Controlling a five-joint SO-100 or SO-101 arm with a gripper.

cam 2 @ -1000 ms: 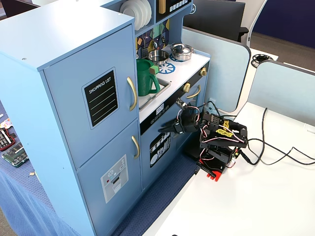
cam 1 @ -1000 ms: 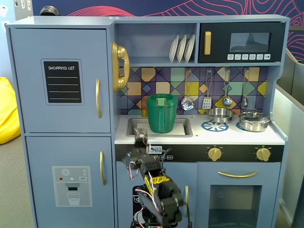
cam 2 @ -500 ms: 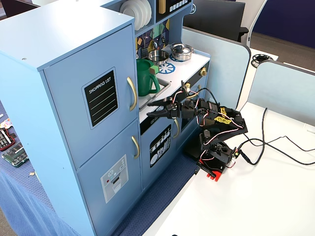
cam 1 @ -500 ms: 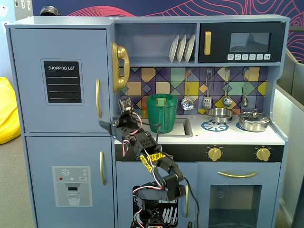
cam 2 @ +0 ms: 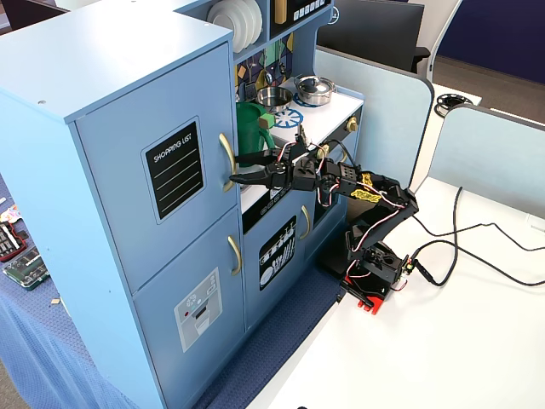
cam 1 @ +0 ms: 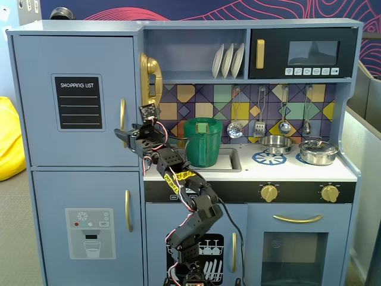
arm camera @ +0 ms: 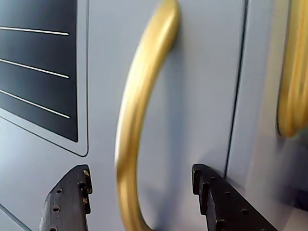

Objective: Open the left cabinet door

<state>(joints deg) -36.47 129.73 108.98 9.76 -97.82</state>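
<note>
The left cabinet door (cam 1: 77, 59) is the upper blue-grey one with the black SHOPPING LIST panel (cam 1: 78, 102), and it sits flush and closed in both fixed views. Its vertical gold handle (cam 1: 123, 116) runs along the door's right edge. My gripper (cam 1: 125, 137) is open at the lower part of that handle. In the wrist view the gripper (arm camera: 139, 177) has one black finger on each side of the handle (arm camera: 144, 91), with a gap on both sides. The side fixed view shows the gripper (cam 2: 235, 169) reaching the handle (cam 2: 225, 149) on the door (cam 2: 119, 145).
Below is a second door with a water-dispenser graphic (cam 1: 89, 232). A gold toy phone (cam 1: 150, 83) hangs just right of the handle. A green pitcher (cam 1: 202, 142) stands in the sink beside my arm. The arm's base (cam 2: 375, 273) and cables (cam 2: 477, 247) lie on the white table.
The arm rose from low in front of the dishwasher door and stretched up and left. The open gripper now straddles the upper door's handle.
</note>
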